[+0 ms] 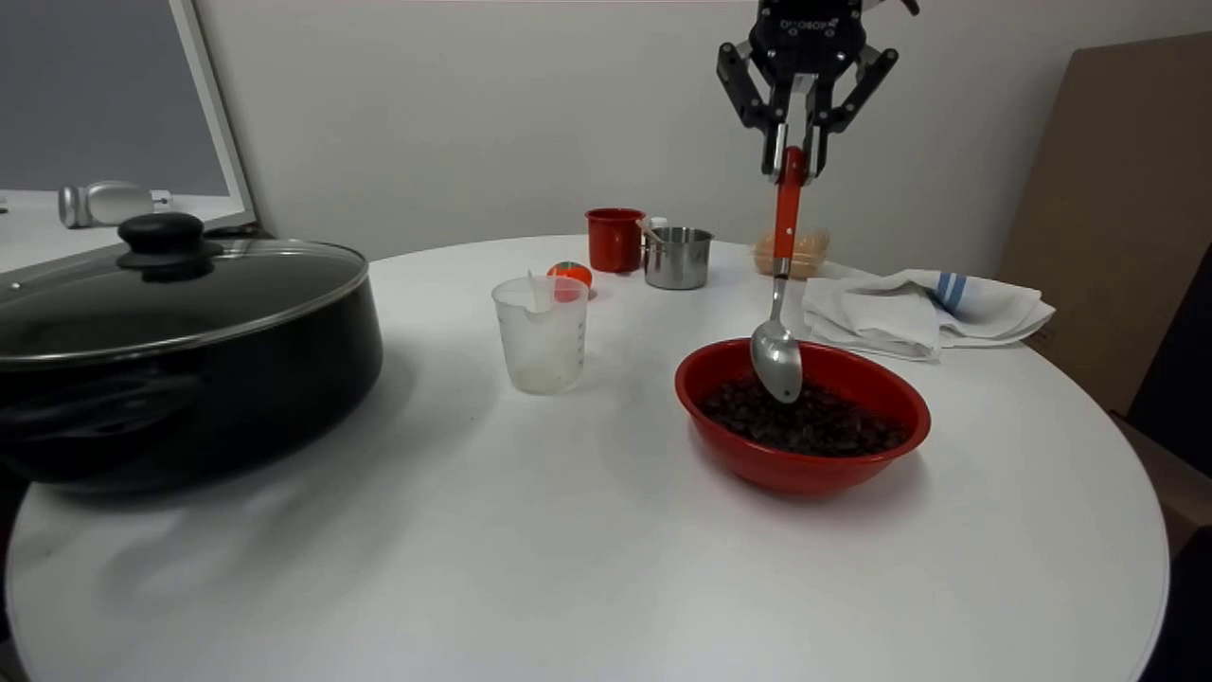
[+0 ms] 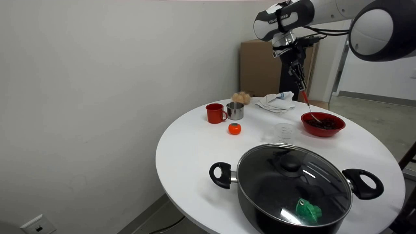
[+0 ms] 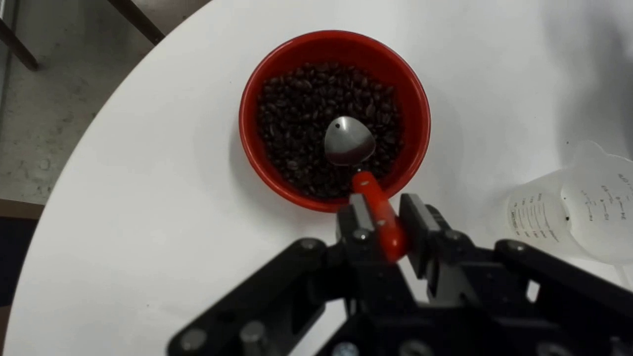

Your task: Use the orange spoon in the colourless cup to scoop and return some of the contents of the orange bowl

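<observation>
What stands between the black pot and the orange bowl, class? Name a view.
The colourless cup stands between the black pot and the orange bowl in an exterior view.

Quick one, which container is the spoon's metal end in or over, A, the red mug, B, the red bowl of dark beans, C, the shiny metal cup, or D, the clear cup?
B: in the wrist view, the metal end of the orange spoon shows inside the rim of the red bowl, with dark beans all around it.

The orange spoon (image 1: pixel 788 216) slants scoop-down over dark, beanlike contents (image 1: pixel 843 431) in the orange bowl (image 1: pixel 805 474). The colourless cup (image 1: pixel 542 346) stands upright, left of it in both exterior views.
</observation>
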Controlling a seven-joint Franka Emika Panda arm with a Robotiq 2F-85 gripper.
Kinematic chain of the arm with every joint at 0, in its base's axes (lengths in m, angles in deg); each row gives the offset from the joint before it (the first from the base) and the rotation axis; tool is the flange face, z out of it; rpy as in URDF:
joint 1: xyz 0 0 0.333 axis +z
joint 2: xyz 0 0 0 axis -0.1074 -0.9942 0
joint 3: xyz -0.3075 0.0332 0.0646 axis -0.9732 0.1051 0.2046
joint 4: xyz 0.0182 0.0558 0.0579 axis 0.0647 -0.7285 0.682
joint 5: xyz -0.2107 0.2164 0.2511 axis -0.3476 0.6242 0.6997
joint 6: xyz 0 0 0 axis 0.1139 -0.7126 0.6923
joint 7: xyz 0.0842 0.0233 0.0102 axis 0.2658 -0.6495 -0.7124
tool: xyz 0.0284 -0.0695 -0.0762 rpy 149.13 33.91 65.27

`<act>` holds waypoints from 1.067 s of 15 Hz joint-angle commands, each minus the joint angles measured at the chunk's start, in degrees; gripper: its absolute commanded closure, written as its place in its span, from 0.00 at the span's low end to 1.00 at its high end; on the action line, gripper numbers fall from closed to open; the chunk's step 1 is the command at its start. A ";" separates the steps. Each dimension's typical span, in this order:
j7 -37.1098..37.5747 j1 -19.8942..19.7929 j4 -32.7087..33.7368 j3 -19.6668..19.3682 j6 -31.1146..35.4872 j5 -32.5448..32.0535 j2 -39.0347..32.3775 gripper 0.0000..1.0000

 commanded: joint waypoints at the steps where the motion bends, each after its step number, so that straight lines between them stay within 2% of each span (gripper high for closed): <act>1: -1.00 -0.27 1.67 -0.84 0.37 -1.05 -1.88 0.95; 10: -1.27 0.40 1.55 -2.25 1.73 -3.72 -4.85 0.95; 16: -2.22 2.83 1.10 -2.43 1.83 -5.61 -6.41 0.95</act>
